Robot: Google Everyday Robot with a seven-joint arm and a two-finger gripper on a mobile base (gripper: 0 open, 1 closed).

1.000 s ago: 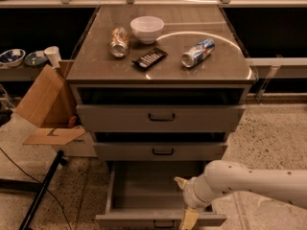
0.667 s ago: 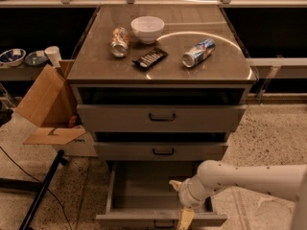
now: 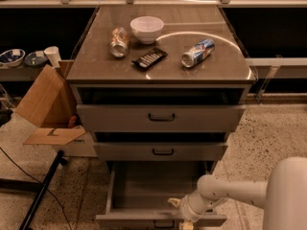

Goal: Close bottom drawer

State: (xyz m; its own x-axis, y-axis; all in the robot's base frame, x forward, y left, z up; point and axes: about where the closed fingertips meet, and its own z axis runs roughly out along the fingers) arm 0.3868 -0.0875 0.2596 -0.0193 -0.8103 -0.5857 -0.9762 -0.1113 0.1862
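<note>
So the gripper (image 3: pixel 182 215) sits low at the bottom edge of the view, right up against the front panel of the bottom drawer (image 3: pixel 144 188), a bit right of the panel's middle. It's spread wide and not gripping anything, though it's partly cut off by the edge of the shot. The white arm (image 3: pixel 235 193) runs off up and to the right of it.

The bottom drawer is pulled well out, with its plain grey inside open to view just above and left of the gripper. Its small black handle (image 3: pixel 163 223) is barely visible just left of the gripper.

Straight above the gripper is the middle drawer (image 3: pixel 124 151), and above that the top drawer (image 3: pixel 115 118), each with a dark gap over its front.

Way up from the gripper, on the cabinet top (image 3: pixel 96 66), there's a white bowl (image 3: pixel 147 28), a crushed can (image 3: pixel 119 42) left of the bowl, a flat black thing (image 3: pixel 149 58) in front of it, and a blue can (image 3: pixel 197 52) on its side more or less directly over the gripper.

Far left of the gripper there's an open cardboard box (image 3: pixel 45 99) on the floor, touching the cabinet's side as far as I can see.
</note>
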